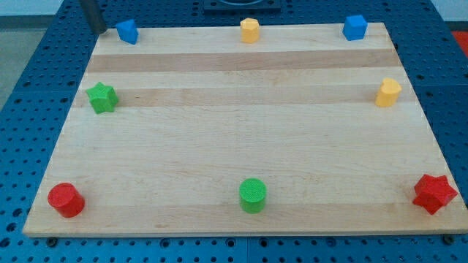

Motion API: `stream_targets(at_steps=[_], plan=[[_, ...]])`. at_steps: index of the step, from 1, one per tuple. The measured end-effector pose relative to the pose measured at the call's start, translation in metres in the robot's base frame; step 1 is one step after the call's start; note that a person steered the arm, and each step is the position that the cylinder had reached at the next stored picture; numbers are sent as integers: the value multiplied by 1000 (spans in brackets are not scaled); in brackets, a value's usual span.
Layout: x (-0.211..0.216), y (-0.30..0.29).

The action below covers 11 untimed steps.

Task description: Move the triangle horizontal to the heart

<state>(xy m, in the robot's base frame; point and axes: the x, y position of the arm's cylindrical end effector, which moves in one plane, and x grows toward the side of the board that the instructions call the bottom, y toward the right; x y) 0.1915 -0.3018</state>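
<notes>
Blue triangle [127,31] is sitting just to the view's right of my tip [99,32], close but not touching. The tip's only showing as a bare rod end, pinching nothing. A yellow block [249,30], the hexagon, is sitting farther right along the same top edge.

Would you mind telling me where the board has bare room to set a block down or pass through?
The whole middle is bare, bordered by the green star left, yellow block right and green cylinder below. Blocks sit only along the edges. My tip stands at the top-left corner, beside the blue triangle, the tightest spot.
</notes>
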Motion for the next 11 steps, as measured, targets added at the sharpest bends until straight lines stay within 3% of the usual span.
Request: stream_targets(at_steps=[2, 3, 4, 6, 8, 10, 11], plan=[[10, 116], [29, 141], [49, 134], [54, 54], [105, 78], [48, 34], [53, 72]])
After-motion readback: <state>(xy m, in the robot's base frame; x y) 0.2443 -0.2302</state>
